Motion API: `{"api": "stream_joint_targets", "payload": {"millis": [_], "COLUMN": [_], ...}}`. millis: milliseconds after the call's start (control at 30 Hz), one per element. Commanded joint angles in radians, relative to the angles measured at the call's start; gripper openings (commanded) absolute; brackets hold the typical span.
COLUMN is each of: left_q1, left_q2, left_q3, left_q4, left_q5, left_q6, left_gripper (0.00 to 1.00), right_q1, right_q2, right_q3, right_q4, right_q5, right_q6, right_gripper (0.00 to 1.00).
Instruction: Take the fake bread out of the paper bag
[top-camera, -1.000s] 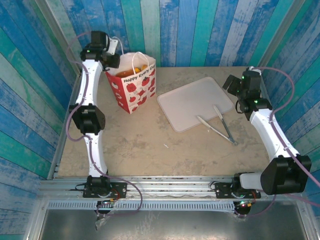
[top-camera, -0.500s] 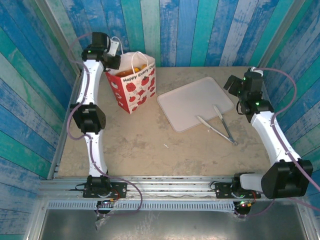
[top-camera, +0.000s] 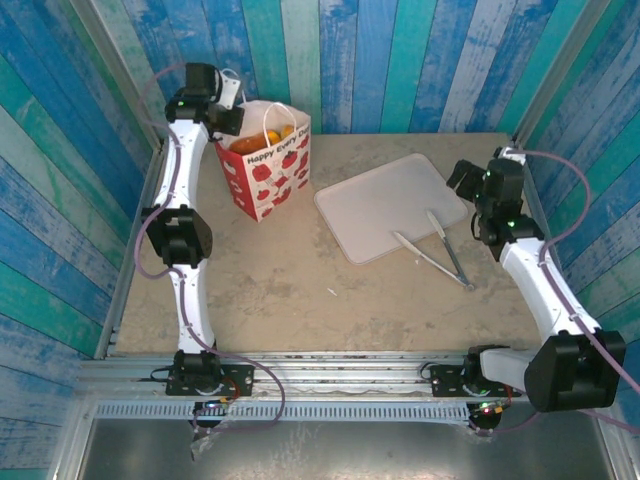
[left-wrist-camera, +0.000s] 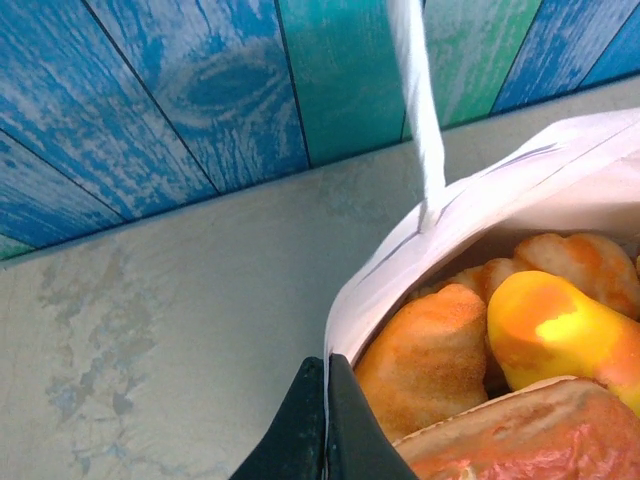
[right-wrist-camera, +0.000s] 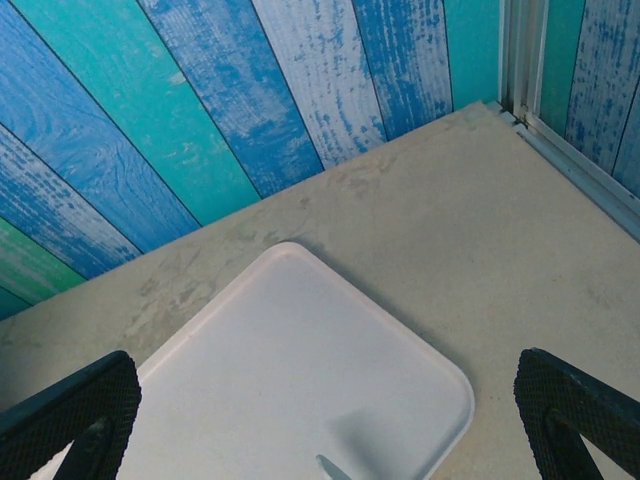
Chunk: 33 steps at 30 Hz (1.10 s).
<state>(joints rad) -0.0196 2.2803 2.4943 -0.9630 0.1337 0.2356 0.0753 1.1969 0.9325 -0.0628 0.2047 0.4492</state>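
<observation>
On the left wrist camera I am seeing the left pincer (left-wrist-camera: 325, 425) pressed fully together on the white rim of the paper bag (left-wrist-camera: 400, 265), with the bag wall caught between its two dark fingers. Just past them the fake bread (left-wrist-camera: 425, 360) is sitting inside the bag. The golden and orange pieces are packed together, and the bag's edge is cutting them off, so I am not counting them. A cord handle (left-wrist-camera: 418, 110) is rising beyond.

The right wrist camera is showing the right pincer (right-wrist-camera: 325, 360) spread wide, holding nothing, over a corner of the pale tray (right-wrist-camera: 300, 370).

The overhead view is giving me the layout. The tongs (top-camera: 440, 250) are lying half on the tray at the right of the surface (top-camera: 300, 290). The bag is standing upright at the far left, close to the plank wall (top-camera: 400, 60).
</observation>
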Motion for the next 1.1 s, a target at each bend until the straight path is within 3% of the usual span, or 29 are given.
{"api": "stream_joint_targets", "payload": {"millis": [0, 300, 667, 1067], "left_q1": [-0.003, -0.044, -0.125, -0.167], "left_q2": [-0.002, -0.027, -0.05, -0.209], "left_q3": [0.036, 0.035, -0.016, -0.296], "left_q4": [0.152, 0.253, 0.327, 0.517], "left_q5": [0.017, -0.027, -0.128, -0.171], "left_q6": [0.033, 0.158, 0.281, 0.304], "left_gripper": [0.0, 0.0, 0.0, 0.0], "right_q1": [0.0, 0.014, 0.001, -0.133], "right_q2": [-0.039, -0.053, 0.089, 0.317], "right_q3": [-0.034, -0.063, 0.013, 0.137], "right_q4": [0.09, 0.087, -0.058, -0.182], "right_q5": [0.011, 0.019, 0.04, -0.204], "right_q6": [-0.019, -0.059, -0.107, -0.087], "right_gripper": [1.0, 1.0, 1.0, 1.0]}}
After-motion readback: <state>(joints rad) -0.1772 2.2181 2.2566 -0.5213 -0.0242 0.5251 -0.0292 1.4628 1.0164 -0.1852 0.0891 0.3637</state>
